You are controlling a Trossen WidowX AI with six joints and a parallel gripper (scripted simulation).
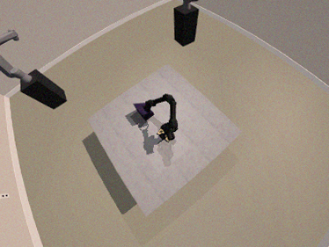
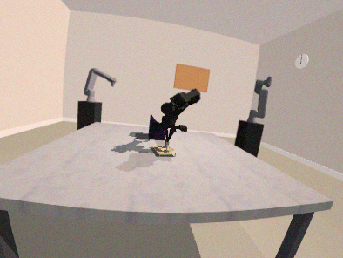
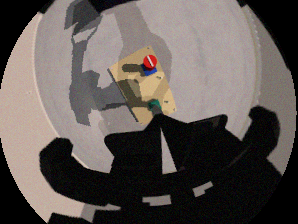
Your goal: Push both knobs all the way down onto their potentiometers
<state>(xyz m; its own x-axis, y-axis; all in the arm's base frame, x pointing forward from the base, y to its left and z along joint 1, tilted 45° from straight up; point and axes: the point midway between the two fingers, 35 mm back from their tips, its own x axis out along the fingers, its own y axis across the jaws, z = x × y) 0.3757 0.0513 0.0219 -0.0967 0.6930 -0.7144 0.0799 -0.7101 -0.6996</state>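
Circuit board bears no readable writing near the closed jaws.

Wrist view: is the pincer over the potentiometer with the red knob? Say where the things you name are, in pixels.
No, the pincer (image 3: 158, 116) is at the green potentiometer (image 3: 154, 104); the red knob (image 3: 150, 61) sits off at the board's (image 3: 145, 89) far end.

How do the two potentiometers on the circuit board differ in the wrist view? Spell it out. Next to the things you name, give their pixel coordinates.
The blue potentiometer (image 3: 150, 72) has a red knob above it, while the green one (image 3: 153, 104) shows no red knob. The blue one lies farther from the tool's tip; the green one is right by it. Both are on the tan board (image 3: 125, 68).
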